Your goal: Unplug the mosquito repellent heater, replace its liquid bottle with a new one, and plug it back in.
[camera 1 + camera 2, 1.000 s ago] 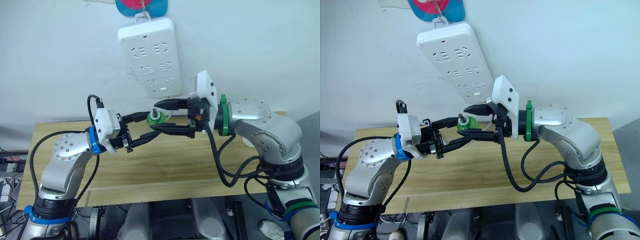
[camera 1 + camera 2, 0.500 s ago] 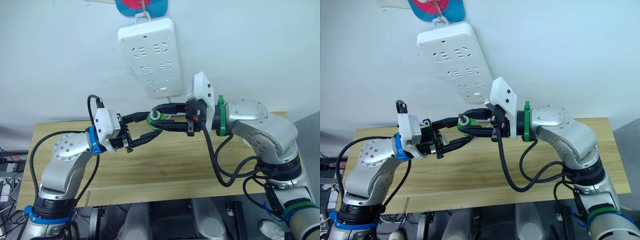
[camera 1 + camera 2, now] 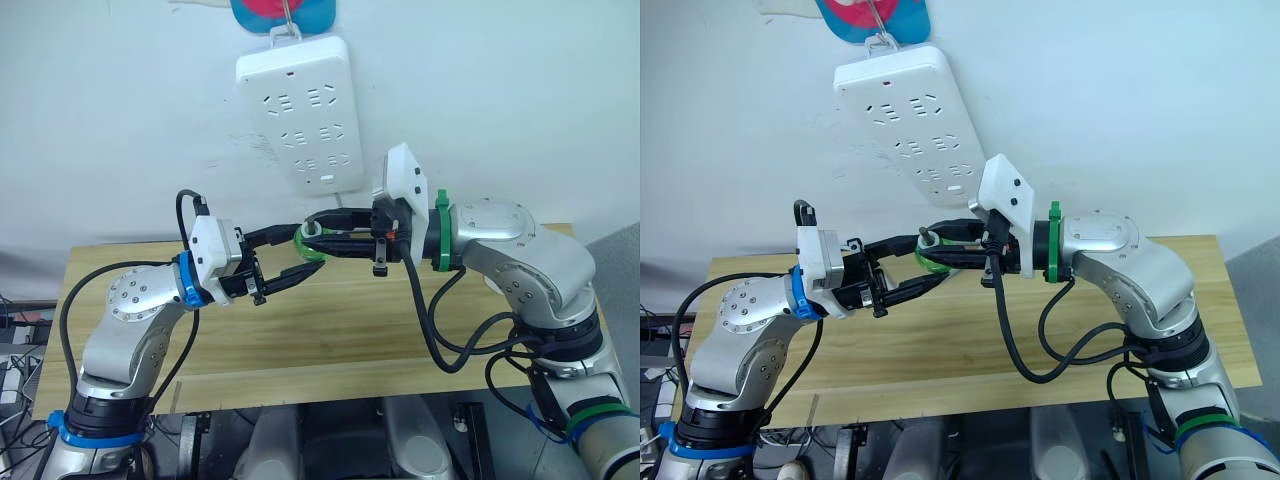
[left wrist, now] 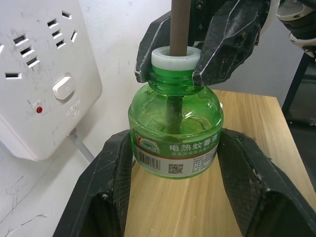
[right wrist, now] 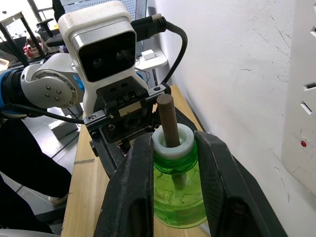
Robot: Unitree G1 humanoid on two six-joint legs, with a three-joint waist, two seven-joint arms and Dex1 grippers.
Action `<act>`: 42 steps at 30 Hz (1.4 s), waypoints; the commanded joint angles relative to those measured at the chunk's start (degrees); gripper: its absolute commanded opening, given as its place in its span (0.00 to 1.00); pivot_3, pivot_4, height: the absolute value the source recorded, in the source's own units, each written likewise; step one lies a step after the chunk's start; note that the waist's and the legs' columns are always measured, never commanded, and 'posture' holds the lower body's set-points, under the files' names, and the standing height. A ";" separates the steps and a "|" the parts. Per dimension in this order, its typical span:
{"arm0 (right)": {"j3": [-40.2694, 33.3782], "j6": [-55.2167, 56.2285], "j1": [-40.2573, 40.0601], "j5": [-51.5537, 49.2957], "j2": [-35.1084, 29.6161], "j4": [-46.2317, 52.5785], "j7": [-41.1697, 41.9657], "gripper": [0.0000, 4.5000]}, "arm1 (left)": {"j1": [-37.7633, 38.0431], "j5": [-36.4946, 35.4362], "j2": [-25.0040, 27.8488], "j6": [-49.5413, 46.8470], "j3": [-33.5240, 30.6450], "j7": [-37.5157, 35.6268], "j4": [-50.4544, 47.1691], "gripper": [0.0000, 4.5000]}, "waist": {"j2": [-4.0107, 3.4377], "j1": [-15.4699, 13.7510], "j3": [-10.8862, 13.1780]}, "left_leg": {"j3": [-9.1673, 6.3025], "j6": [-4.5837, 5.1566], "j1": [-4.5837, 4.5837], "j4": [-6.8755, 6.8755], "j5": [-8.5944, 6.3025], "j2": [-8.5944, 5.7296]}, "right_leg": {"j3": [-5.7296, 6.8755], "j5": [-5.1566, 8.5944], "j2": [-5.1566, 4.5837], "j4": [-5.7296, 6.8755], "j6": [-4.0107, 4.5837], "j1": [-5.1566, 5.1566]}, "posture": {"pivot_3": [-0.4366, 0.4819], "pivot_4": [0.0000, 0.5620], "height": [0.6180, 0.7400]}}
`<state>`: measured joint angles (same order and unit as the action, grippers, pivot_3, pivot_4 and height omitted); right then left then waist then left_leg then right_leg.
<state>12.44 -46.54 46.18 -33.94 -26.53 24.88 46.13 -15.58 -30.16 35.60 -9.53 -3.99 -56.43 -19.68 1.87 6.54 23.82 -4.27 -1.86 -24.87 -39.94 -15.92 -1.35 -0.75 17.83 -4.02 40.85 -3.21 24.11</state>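
A green liquid bottle (image 4: 175,128) with a white neck and a brown wick is held in the air over the table, in front of the wall. My left gripper (image 3: 310,248) is shut on the bottle's round body, one finger against each side. From the opposite side, my right gripper (image 5: 175,143) is shut on the bottle's white neck (image 5: 173,140), just below the wick. A small white shape (image 3: 493,283) lies on the table behind my right forearm; I cannot tell whether it is the mosquito repellent heater.
A long white power strip (image 3: 300,110) hangs on the white wall just above and behind the bottle, its sockets unoccupied. Below the arms is the wooden table (image 3: 330,340).
My right gripper has shut its fingers on the neck. The left gripper has kept its hold on the bottle's body.
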 commanded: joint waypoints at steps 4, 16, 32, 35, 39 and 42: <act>-0.74 0.67 0.45 -0.41 0.13 1.74 0.18 0.19 | 0.23 -2.72 0.16 -2.22 -1.36 1.17 -3.56 0.50 | 0.00 0.00 0.00 | 0.00 0.00 0.00 0.00 0.00 0.00 | 0.00 0.00 0.00 0.00 0.00 0.00 | 0.28 0.66 1.00; -1.88 0.14 0.62 -1.06 -0.03 1.79 -0.54 0.19 | 0.11 -2.98 -0.09 -2.23 -1.66 0.84 -3.37 0.50 | 0.00 0.00 0.00 | 0.00 0.00 0.00 0.00 0.00 0.00 | 0.00 0.00 0.00 0.00 0.00 0.00 | 0.27 0.67 1.00; -1.86 0.25 0.67 -1.07 -0.06 1.46 -0.59 0.19 | 0.48 -2.32 -0.37 -1.44 -1.71 1.18 -2.96 0.50 | 0.00 0.00 0.00 | 0.00 0.00 0.00 0.00 0.00 0.00 | 0.00 0.00 0.00 0.00 0.00 0.00 | 0.27 0.66 1.00; -1.93 0.29 0.66 -1.03 -0.05 1.38 -0.68 0.19 | 0.74 -2.20 -0.22 -1.49 -1.83 1.33 -3.18 0.50 | 0.00 0.00 0.00 | 0.00 0.00 0.00 0.00 0.00 0.00 | 0.00 0.00 0.00 0.00 0.00 0.00 | 0.27 0.66 1.00; -1.94 0.37 0.71 -0.99 -0.01 1.29 -0.73 0.19 | 0.53 -1.84 -0.24 -0.51 -1.90 0.90 -2.75 0.50 | 0.00 0.00 0.00 | 0.00 0.00 0.00 0.00 0.00 0.00 | 0.00 0.00 0.00 0.00 0.00 0.00 | 0.27 0.66 1.00; -2.00 0.35 0.86 -1.05 0.12 1.18 -0.84 0.19 | -0.20 -6.11 0.26 -4.12 -2.24 -0.69 -2.44 0.50 | 0.00 0.00 0.00 | 0.00 0.00 0.00 0.00 0.00 0.00 | 0.00 0.00 0.00 0.00 0.00 0.00 | 0.28 0.66 1.00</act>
<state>11.95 -46.83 46.28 -34.63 -26.46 24.87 45.42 -15.50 -32.96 35.58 -12.64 -4.37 -56.28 -20.43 1.87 6.54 23.82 -4.27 -1.86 -24.87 -39.94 -15.92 -1.35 -0.75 17.83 -4.03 40.86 -3.21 24.11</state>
